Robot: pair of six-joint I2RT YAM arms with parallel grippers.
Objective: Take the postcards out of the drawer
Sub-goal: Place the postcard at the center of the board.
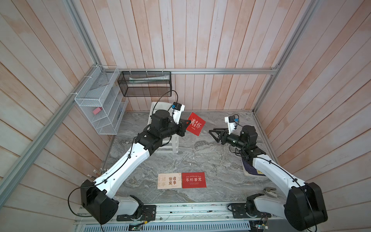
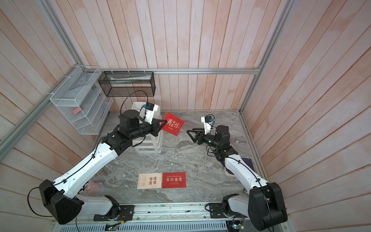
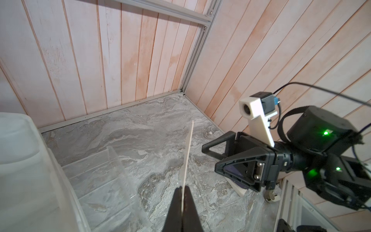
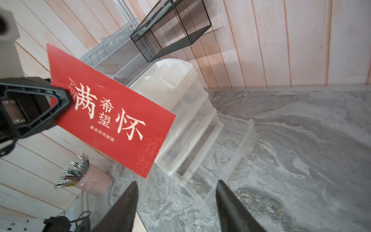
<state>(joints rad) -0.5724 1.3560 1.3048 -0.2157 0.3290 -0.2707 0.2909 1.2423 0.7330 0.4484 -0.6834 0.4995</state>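
left gripper is clamping the red postcard by one edge, rest sticking out past its jaws, prob for handoff; right gripper is hovering jaws apart, empty, card just ahead; other 2 postcards are lying in front of both.

The postcard pair lies on the table, before the drawer unit.
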